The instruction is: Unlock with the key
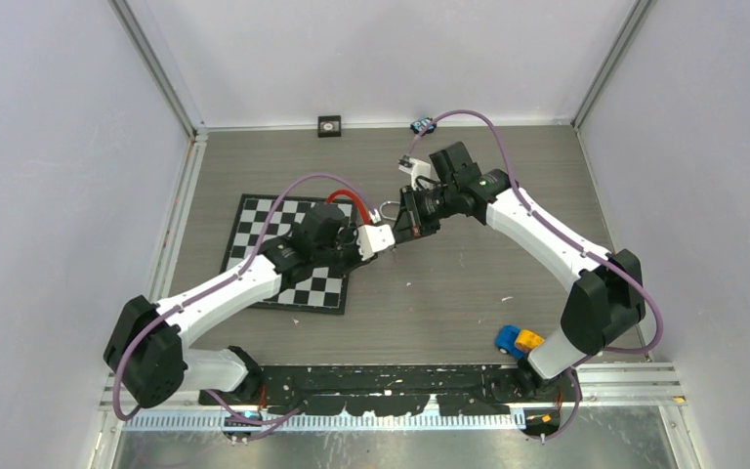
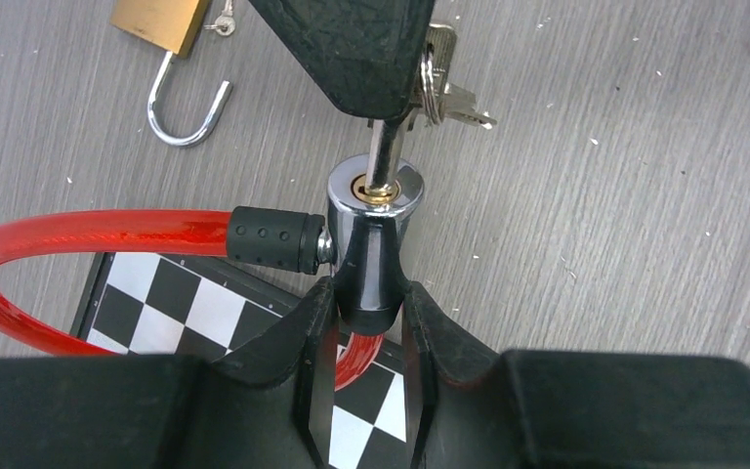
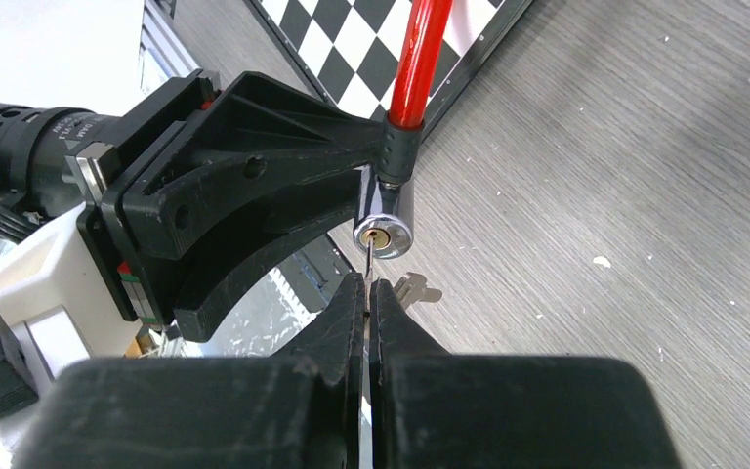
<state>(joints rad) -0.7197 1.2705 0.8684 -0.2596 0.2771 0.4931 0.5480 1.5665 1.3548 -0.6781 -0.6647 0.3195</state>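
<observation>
Because the key needs something fixed to turn against, the left end effector (image 2: 363, 311) clamps partway closed round the chrome lock cylinder (image 2: 374, 210) of the red cable (image 2: 88, 234), above the surface (image 2: 625, 195), with the keyhole facing its partner. The right end effector (image 3: 366, 293) pinches the key (image 2: 383, 161) tight, just its blade's tip at that keyhole, so a push looks next.

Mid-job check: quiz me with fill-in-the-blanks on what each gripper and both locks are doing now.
The left gripper clamps the chrome cylinder of the ___ cable. The right gripper pinches a key whose tip sits in the cylinder's ___. The brass padlock on the table lies with its shackle ___.
Missing: red; keyhole; open.
</observation>
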